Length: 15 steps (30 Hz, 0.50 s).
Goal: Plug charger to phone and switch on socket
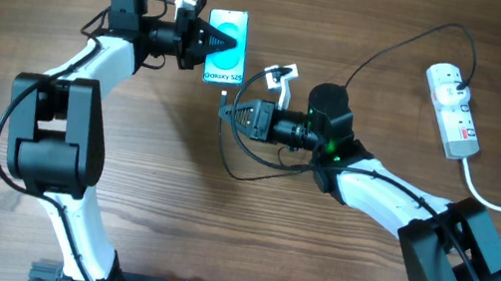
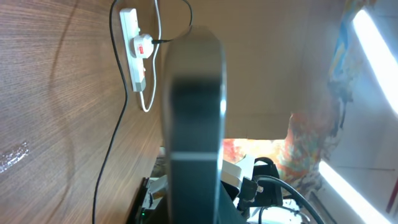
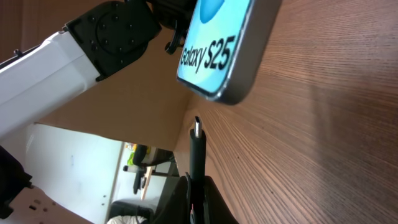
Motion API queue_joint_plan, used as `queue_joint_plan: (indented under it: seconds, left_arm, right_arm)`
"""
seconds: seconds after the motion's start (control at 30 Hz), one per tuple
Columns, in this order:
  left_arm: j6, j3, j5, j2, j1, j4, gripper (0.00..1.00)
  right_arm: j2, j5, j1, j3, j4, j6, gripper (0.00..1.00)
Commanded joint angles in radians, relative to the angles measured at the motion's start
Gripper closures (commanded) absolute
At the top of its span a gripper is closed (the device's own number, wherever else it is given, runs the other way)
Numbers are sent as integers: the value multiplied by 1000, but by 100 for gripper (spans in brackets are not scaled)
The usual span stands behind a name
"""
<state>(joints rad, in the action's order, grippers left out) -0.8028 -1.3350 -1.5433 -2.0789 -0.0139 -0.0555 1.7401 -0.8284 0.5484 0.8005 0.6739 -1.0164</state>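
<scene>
I hold the phone (image 1: 233, 27) pinched in the left gripper (image 1: 216, 49) at the far side of the counter (image 1: 215, 236), its bottom edge turned toward the right gripper (image 1: 232, 115). That gripper clamps the charger (image 3: 197, 149) tip-first, just short of the port, apparently aligning for insertion. The socket (image 1: 454, 110) lies well apart at right, with the charger's white plug seated in it.

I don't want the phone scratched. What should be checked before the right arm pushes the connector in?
1. Left gripper clamps the phone: ok.
2. Right gripper grips the charger near its tip: ok.
3. Tip lined up with the phone's port: cannot tell, port not visible.
4. White plug seated in the socket: ok.
5. Socket switched on: cannot tell.
</scene>
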Motion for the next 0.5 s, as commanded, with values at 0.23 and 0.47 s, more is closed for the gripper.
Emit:
queue_joint_plan:
  seconds: [0.23, 0.47]
  left_arm:
    - [47, -11, -34, 5, 37, -35, 96]
    - [47, -11, -34, 5, 37, -35, 96]
  right_arm:
    - [7, 1, -10, 3, -3, -8, 96]
    - [7, -10, -23, 3, -6, -34, 96]
